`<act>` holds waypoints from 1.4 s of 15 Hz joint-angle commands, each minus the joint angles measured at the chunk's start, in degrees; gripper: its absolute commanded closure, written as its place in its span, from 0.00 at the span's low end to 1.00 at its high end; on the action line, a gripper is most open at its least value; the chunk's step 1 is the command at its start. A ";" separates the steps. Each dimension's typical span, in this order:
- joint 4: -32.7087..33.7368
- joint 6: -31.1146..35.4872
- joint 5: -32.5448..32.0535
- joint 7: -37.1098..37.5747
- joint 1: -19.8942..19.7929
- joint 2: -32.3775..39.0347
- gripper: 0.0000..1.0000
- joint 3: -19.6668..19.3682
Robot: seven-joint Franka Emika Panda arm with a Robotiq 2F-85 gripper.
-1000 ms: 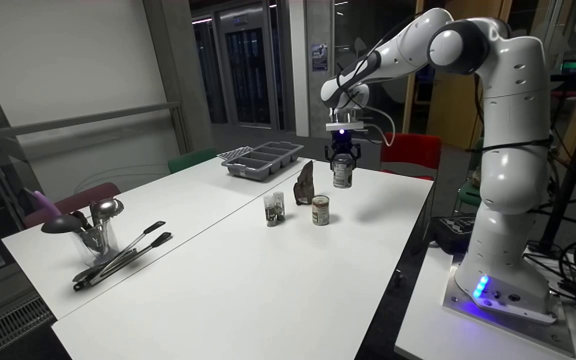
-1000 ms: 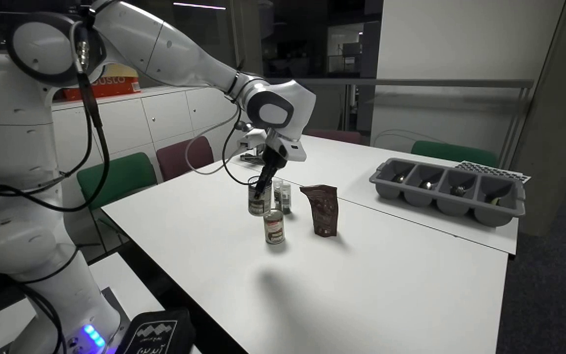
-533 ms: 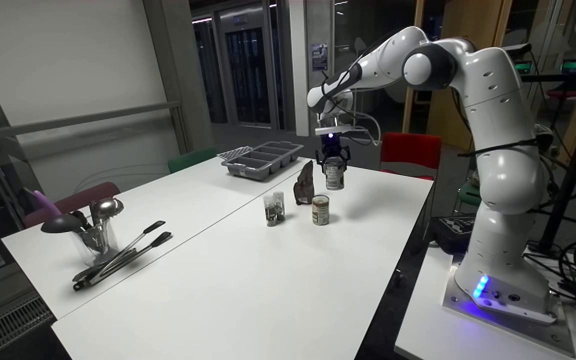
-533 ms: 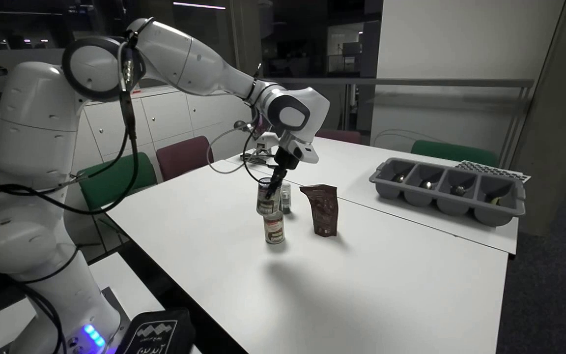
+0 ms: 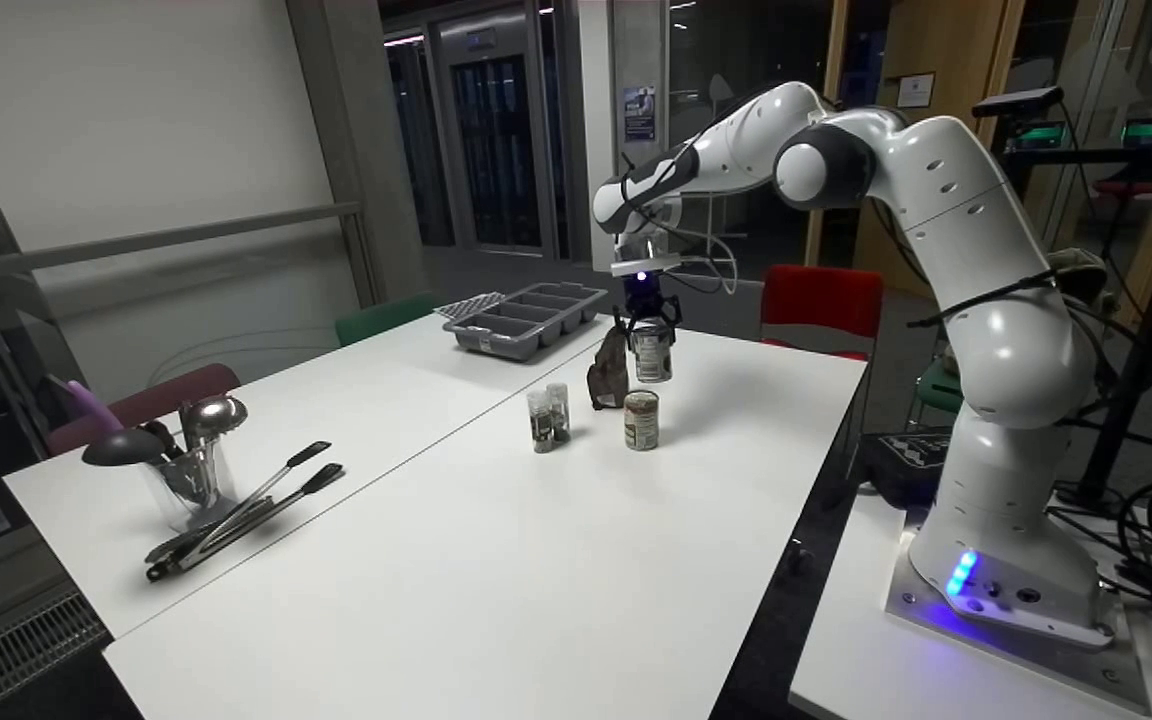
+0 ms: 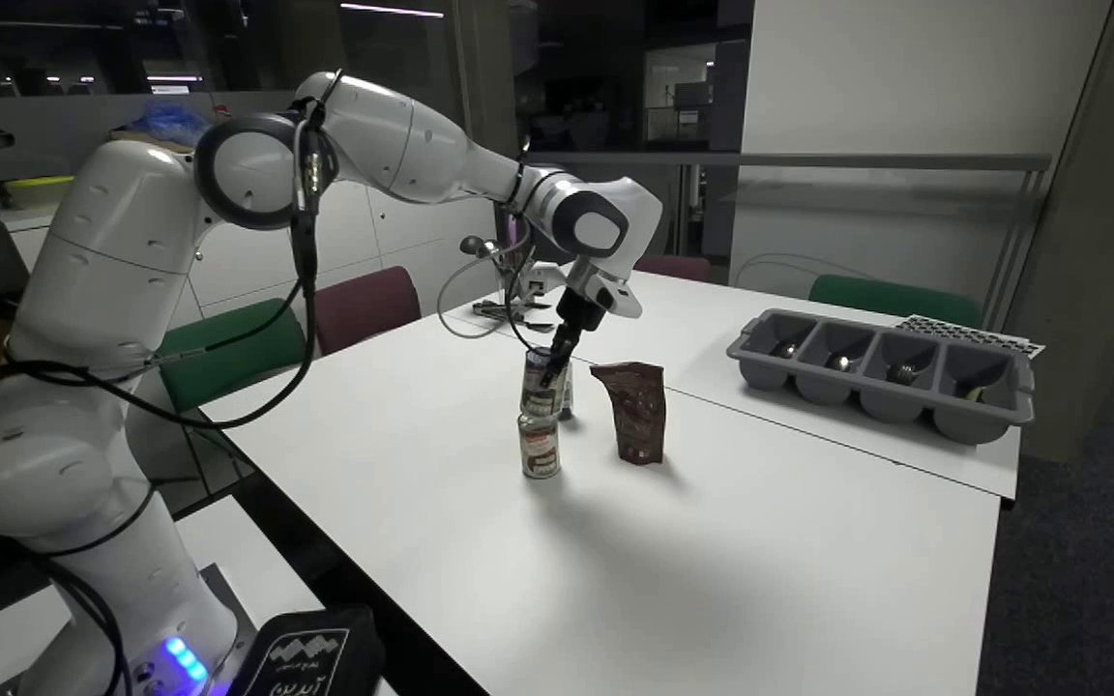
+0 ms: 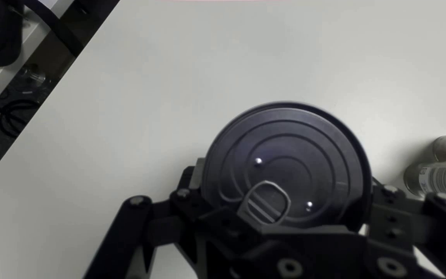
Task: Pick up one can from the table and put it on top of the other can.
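The held can is in the air over the table – the jaws of the gripper clasp it at its upper part. The other can stands on the table, lower and apart from it, near two small bottles and a brown pouch.

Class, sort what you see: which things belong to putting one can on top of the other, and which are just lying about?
Belong to the job:
gripper
held can
standing can
white table

Just lying about:
brown pouch
two small bottles
grey tray
tongs
clear utensil holder
patterned sheet
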 commanded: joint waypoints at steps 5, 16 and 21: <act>12.40 -7.38 0.14 1.12 -0.60 7.83 0.43 1.10; 17.28 -9.21 -0.02 1.99 -0.04 12.12 0.43 1.62; 15.61 -8.30 0.02 2.41 0.14 11.06 0.43 1.54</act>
